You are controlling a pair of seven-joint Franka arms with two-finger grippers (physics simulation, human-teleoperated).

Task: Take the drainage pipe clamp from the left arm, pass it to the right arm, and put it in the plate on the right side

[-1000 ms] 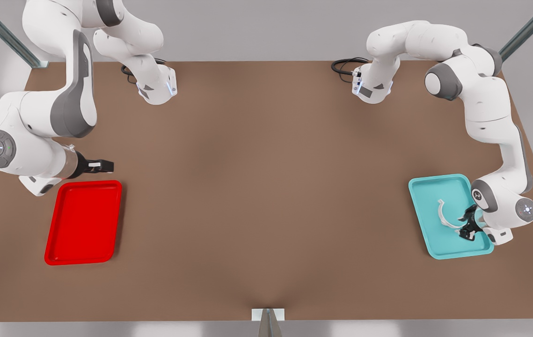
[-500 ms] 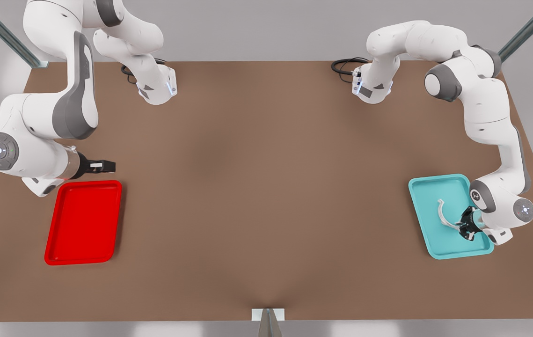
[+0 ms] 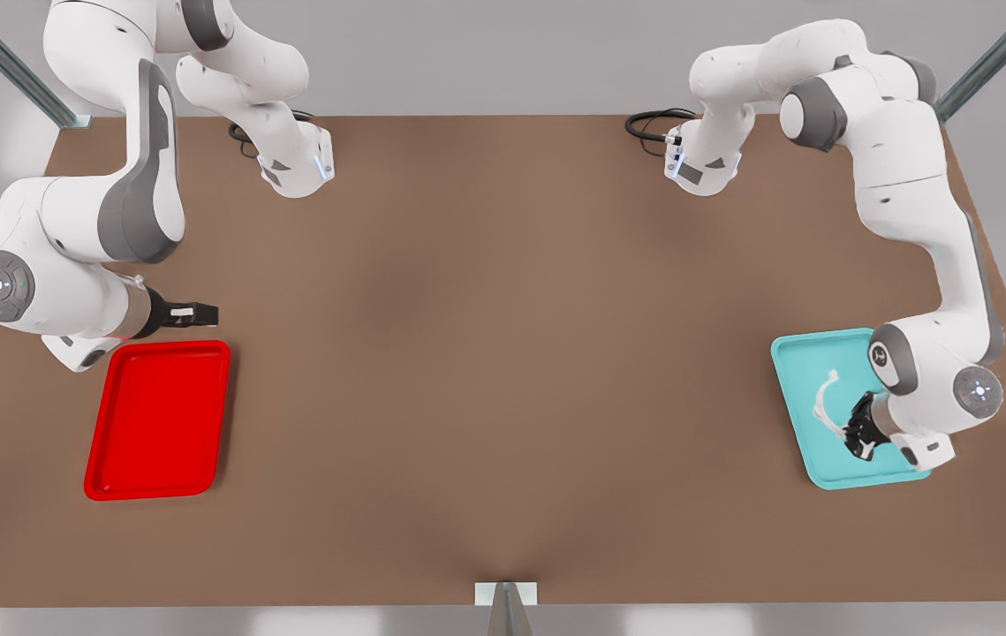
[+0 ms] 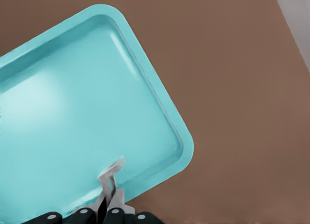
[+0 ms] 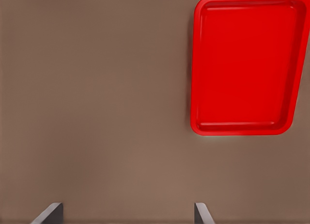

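Left tool [image 3: 856, 435] is clenched on one end tab of the drainage pipe clamp [image 3: 826, 403], with the rest of the strap sticking out over the teal tray [image 3: 792, 371] at the front view's right. I can't tell whether the clamp is clear of the tray floor or touching it. Right tool [image 3: 199, 311] waits near the far edge of the red plate [image 3: 158, 420] at the front view's left, fingers [image 5: 51, 213] spread wide, nothing between them. Risks, as I judge them: the grip sits on a thin tab far off the clamp's middle, so the strap can pivot or slip out when the arm swings toward the centre of the counter [image 3: 503, 353]. If it rotates, the right tool gets a bad angle at the handover and may close on air or knock it loose. The two trays are well apart, so a drop mid-transfer lands on bare counter. The left wrist view shows the pinch itself: both fingers [image 4: 107, 204] tight on the whitish tab [image 4: 112, 169], near the tray's corner. The front view hides that behind the wrist but gives the arc of the clamp and both arms' layout. The right wrist view confirms the plate [image 5: 244, 64] is empty.
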